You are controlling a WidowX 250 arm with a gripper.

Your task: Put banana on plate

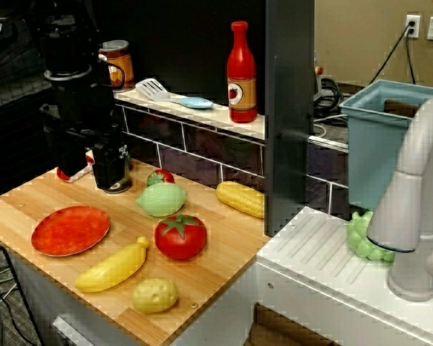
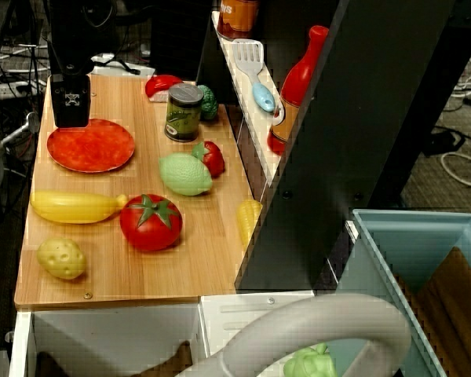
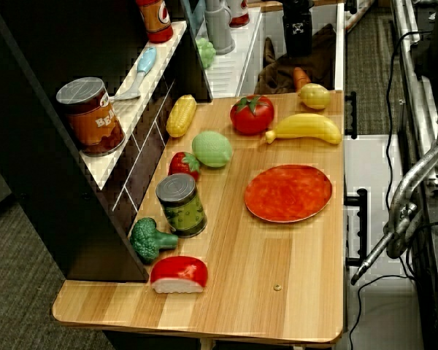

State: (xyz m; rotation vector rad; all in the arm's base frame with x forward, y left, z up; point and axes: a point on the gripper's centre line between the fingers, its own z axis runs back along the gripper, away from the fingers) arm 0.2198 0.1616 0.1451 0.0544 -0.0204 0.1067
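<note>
The yellow banana (image 1: 114,268) (image 2: 74,206) (image 3: 304,127) lies flat on the wooden board near its front edge. It sits between the plate and the potato, touching nothing. The red-orange plate (image 1: 71,231) (image 2: 90,146) (image 3: 288,192) rests a short gap away, with nothing on it. My black gripper (image 2: 71,118) (image 3: 298,47) (image 1: 105,162) hangs raised roughly above the banana. Its fingers are wide open. Nothing shows in them.
A red tomato (image 1: 180,236), yellow potato (image 1: 155,295), green lemon (image 1: 161,200), strawberry (image 1: 160,176) and corn cob (image 1: 240,198) crowd the board. A green can (image 2: 184,112) and broccoli (image 3: 150,239) stand by the tiled wall. The sink and faucet (image 1: 411,209) lie right.
</note>
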